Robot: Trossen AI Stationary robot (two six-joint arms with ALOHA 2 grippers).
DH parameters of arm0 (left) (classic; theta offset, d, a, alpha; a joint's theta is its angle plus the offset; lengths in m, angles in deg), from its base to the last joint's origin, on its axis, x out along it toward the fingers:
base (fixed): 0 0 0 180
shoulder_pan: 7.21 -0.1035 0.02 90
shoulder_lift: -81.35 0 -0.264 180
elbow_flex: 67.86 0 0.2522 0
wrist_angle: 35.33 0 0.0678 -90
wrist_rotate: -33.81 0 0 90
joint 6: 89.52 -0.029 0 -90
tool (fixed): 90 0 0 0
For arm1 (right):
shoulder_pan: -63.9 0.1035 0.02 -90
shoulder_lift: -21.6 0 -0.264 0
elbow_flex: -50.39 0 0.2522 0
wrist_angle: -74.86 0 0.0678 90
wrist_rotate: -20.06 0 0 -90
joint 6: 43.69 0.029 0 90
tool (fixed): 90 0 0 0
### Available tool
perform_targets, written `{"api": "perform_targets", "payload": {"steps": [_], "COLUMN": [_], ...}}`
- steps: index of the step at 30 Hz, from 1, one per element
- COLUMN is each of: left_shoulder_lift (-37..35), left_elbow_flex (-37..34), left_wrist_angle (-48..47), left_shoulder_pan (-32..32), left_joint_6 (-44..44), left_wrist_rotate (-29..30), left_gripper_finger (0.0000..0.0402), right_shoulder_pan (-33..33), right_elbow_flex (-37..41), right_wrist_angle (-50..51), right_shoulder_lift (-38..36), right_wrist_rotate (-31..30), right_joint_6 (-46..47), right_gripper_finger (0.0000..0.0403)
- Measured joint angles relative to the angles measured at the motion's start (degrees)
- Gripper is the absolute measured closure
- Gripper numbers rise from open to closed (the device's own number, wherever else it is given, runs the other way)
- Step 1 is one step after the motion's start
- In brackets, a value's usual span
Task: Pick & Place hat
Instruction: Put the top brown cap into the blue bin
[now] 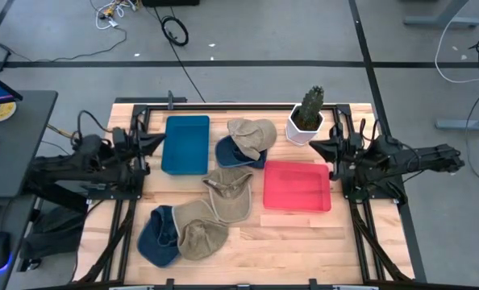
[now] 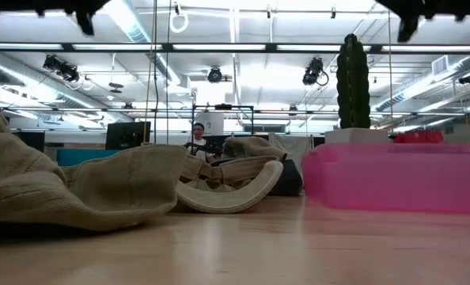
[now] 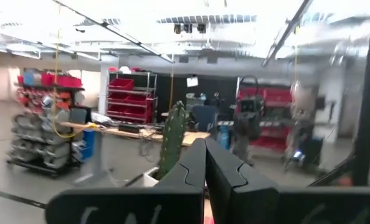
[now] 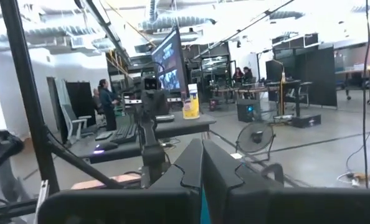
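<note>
Wooden table (image 1: 304,250): pale planks framed by dark rails, carrying both arms, two bins, a plant and several hats.
Left arm: moving at the table's left edge, beside the blue bin.
Left gripper (image 3: 205,163): fingers pressed together, grasping nothing, raised off the table.
Right arm: moving at the right edge, beside the red bin.
Right gripper (image 4: 202,163): fingers likewise clenched and empty.
Red bin (image 1: 297,187): shallow tray right of centre, nothing inside; it reads pink in the low view (image 2: 393,176).
Blue bin (image 1: 185,144): rectangular tray at the rear left, nothing inside.
Tan hat, front (image 1: 199,228): lying at the front left, overlapping a navy hat (image 1: 155,236).
Tan hat, centre (image 1: 230,190): brim up, between the two bins.
Tan hat, rear (image 1: 251,133): resting on a second navy hat (image 1: 233,153), just beside the cactus pot.
Cactus (image 1: 310,107): upright in a white pot (image 1: 302,131) at the rear right.
Person (image 2: 196,138): seen far behind the table in the low view.
</note>
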Motion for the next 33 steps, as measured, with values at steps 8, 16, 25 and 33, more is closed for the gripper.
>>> {"api": "perform_targets", "payload": {"steps": [8, 16, 25, 33], "left_shoulder_lift": [14.93, 21.83, 26.63, 25.55], "left_elbow_flex": [19.14, 27.97, 29.92, 29.93], "left_wrist_angle": [-4.92, -3.79, -2.85, -14.42], "left_shoulder_pan": [-0.02, 0.37, -0.28, -0.28], "left_joint_6": [-14.82, -1.56, 3.58, 11.93], "left_wrist_rotate": [0.03, -0.95, 1.05, 4.07], "left_gripper_finger": [0.0399, 0.0399, 0.0399, 0.0366], "right_shoulder_pan": [0.0, 0.07, -0.17, -0.37], "right_elbow_flex": [-14.95, -28.7, -30.09, -45.67], "right_wrist_angle": [-1.3, -0.88, -0.45, 23.68], "right_shoulder_lift": [13.79, 21.57, 26.47, 35.13], "right_wrist_rotate": [-2.63, -1.83, -2.65, -6.88], "right_joint_6": [0.3, 9.77, 6.97, 4.79], "right_gripper_finger": [0.0394, 0.0394, 0.0393, 0.0311]}}
